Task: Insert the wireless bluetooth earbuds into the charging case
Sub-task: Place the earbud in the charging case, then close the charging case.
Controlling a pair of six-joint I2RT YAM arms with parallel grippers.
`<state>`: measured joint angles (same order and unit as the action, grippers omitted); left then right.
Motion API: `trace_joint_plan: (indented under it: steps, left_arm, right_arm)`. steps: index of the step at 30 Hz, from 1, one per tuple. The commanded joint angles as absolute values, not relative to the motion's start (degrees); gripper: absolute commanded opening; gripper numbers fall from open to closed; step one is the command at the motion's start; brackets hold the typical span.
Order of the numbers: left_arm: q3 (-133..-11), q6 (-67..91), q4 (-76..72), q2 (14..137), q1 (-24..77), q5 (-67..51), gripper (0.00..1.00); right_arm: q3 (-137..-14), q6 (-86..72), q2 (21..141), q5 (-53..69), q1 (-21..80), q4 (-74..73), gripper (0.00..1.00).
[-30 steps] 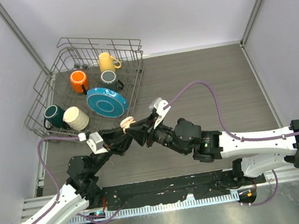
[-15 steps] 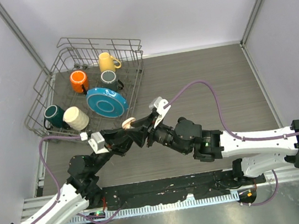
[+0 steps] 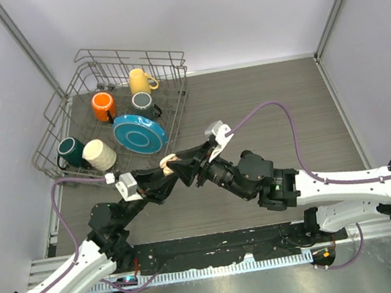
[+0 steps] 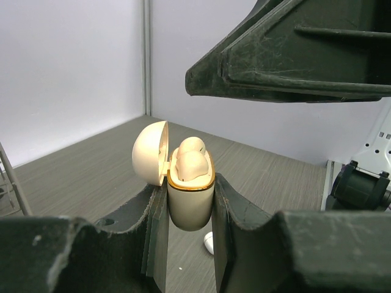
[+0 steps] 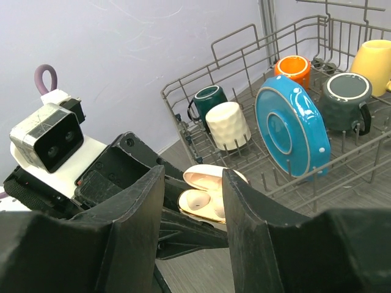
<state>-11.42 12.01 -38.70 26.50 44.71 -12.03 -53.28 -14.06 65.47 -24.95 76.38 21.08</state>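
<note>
My left gripper (image 4: 190, 210) is shut on the cream charging case (image 4: 189, 201) and holds it upright above the table with its lid open to the left. Two white earbuds (image 4: 190, 160) sit in the case. Another white earbud (image 4: 208, 242) lies on the table below it. My right gripper (image 5: 192, 183) is open and empty, its fingers (image 4: 293, 55) hovering just above and to the right of the case (image 5: 211, 200). In the top view the case (image 3: 169, 160) sits where the left gripper (image 3: 175, 171) and the right gripper (image 3: 195, 165) meet.
A wire dish rack (image 3: 72, 98) stands at the back left with a blue plate (image 3: 140, 133), an orange mug (image 3: 103, 105), a yellow mug (image 3: 141, 80), a green mug (image 3: 71, 151) and a cream mug (image 3: 99, 155). It is close behind the grippers.
My right arm has shifted a little to the right and away from the case. The left gripper has kept hold of the case in nearly the same place.
</note>
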Motion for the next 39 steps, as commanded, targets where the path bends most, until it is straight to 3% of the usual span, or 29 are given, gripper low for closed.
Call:
trace_joint_plan:
  steps: [1, 4, 7, 8, 11, 12, 14, 20, 24, 27, 32, 39]
  left_arm:
    - [-13.8, 12.4, -40.2, 26.6, 44.7, -12.7, 0.00]
    - [-14.0, 12.3, -39.7, 26.5, 44.7, -12.9, 0.00]
    - [-14.1, 12.4, -39.0, 26.1, 44.7, -13.1, 0.00]
    - [-14.0, 12.4, -38.9, 26.0, 44.7, -13.1, 0.00]
    - [-13.7, 12.4, -39.1, 25.8, 44.6, -13.0, 0.00]
    - [-13.7, 12.3, -39.0, 25.9, 44.6, -13.1, 0.00]
    - [-14.4, 12.3, -38.3, 25.8, 44.7, -13.8, 0.00]
    - [-15.4, 12.0, -36.9, 25.4, 44.7, -14.3, 0.00]
    - [-15.2, 12.3, -37.9, 26.4, 44.7, -14.8, 0.00]
    - [-15.4, 12.7, -38.1, 27.4, 44.8, -16.1, 0.00]
    - [-16.0, 13.5, -38.8, 29.7, 44.7, -19.9, 0.00]
    - [-19.5, 13.8, -39.8, 36.0, 44.8, -27.4, 0.00]
  right_arm:
    - [-54.8, -14.0, 63.5, -28.7, 76.5, 22.5, 0.48]
    - [-54.3, -14.7, 62.6, -30.8, 76.5, 22.5, 0.48]
    - [-53.4, -16.8, 61.2, -34.8, 76.5, 22.6, 0.55]
    - [-53.1, -17.4, 60.7, -39.9, 76.5, 22.3, 0.65]
    - [-52.9, -27.1, 59.2, -55.7, 75.9, 13.9, 0.82]
    - [-53.3, -30.6, 59.1, -63.1, 75.2, 10.1, 0.85]
    - [-53.5, -36.3, 57.3, -64.1, 72.8, 0.6, 0.89]
    - [-57.3, -39.3, 54.4, -39.6, 52.1, -15.0, 0.89]
    - [-66.2, -36.2, 61.8, -23.5, 40.6, -27.3, 0.89]
    - [-71.4, -37.4, 65.0, -11.9, 37.3, -31.5, 0.90]
    - [-69.0, -38.5, 64.8, 4.5, 34.6, -20.8, 0.91]
    - [-68.7, -40.3, 67.7, 11.6, 34.7, -18.4, 0.90]
